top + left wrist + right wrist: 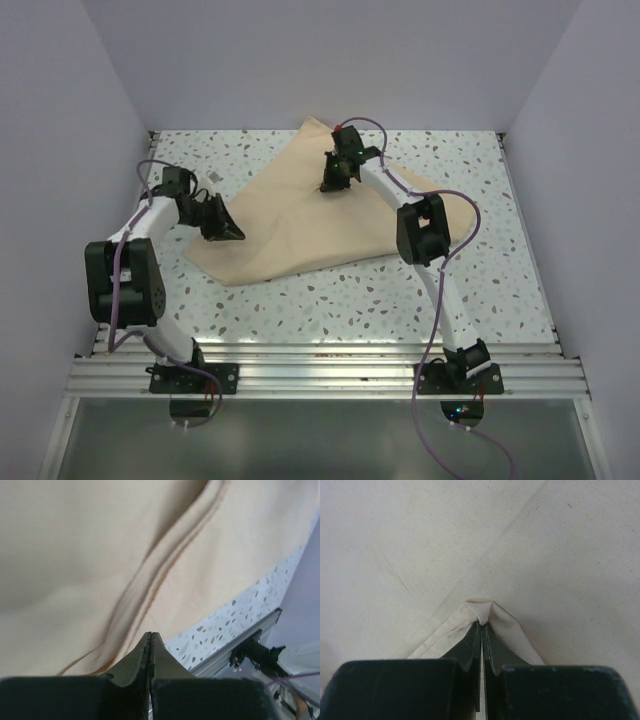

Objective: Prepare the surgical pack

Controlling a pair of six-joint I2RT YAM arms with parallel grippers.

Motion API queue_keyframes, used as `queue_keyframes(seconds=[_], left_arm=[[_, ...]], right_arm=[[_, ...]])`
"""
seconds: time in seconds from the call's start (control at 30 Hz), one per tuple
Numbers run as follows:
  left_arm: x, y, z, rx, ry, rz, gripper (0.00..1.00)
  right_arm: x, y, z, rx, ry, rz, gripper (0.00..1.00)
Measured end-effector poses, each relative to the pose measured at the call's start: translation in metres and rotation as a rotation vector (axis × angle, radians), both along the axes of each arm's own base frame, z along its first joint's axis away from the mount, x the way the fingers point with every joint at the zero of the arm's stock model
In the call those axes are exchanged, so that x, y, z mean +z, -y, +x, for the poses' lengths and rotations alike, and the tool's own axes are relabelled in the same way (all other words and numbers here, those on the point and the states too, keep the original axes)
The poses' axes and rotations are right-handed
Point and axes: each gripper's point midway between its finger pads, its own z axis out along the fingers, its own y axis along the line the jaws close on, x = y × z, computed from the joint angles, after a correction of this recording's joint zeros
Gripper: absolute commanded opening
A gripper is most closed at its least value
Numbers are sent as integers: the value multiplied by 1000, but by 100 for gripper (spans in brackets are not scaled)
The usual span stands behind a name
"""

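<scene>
While flat, wrap sheet (290,230), apex far-side.

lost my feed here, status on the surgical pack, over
Right gripper shut, pinching a fold of the wrap sheet. Left gripper shut at the sheet's left edge, grip unclear. Nothing seen in the way.

The wrap sheet (300,215) lies spread on the table (400,300), toward its far middle, with one corner pointing at the back wall. The left gripper (236,236) sits at the sheet's left edge. The right gripper (329,185) is over the sheet's far part — a raised fold of it is caught between the fingertips. Both arm bases stand on the rail (330,372) along the table's near edge.
</scene>
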Motion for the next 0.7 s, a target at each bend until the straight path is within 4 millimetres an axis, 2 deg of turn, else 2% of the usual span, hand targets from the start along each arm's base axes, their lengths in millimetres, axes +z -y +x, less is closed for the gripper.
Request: queue_keyframes(seconds=[0.1,0.2,0.33,0.43,0.53,0.7], left_arm=[[7,35,-3,-98,46,-82,0],[1,58,-21,-157,12,-145,0],[-15,63,-34,-157,-66,-186,0],[-43,62,-42,-141,-165,-185,0],[-78,59,-61,-119,-305,-177,0],[-79,59,-65,-119,-360,-203,0]], right_arm=[[0,0,0,0,-1,0,0],[0,0,0,0,0,0,0],[0,0,0,0,0,0,0],[0,0,0,0,-1,0,0],[0,0,0,0,0,1,0],[0,-1,-1,4,-4,5,0]])
